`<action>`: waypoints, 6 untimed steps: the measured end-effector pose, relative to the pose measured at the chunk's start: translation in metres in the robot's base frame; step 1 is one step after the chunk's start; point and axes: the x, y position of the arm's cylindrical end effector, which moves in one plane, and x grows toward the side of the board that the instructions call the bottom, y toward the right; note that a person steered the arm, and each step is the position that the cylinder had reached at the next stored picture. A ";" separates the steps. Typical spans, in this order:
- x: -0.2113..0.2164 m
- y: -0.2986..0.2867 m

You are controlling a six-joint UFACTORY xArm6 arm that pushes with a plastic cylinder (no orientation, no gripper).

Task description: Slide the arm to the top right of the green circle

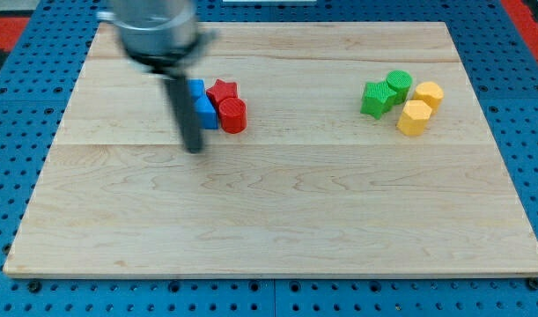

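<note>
The green circle (pixel 399 84) sits at the view's right, touching a green star (pixel 375 99) on its lower left. My tip (pixel 195 148) is far to the view's left of the green circle, just below and left of the blue blocks (pixel 203 109). The dark rod (pixel 185 110) rises from the tip and partly hides the blue blocks.
A red star (pixel 223 91) and a red cylinder (pixel 232 115) sit right of the blue blocks. Two yellow blocks (pixel 428 93) (pixel 414 117) lie right of and below the green circle. The wooden board (pixel 269 220) rests on a blue pegboard.
</note>
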 end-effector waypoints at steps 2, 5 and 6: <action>-0.020 0.124; -0.080 0.139; -0.138 0.112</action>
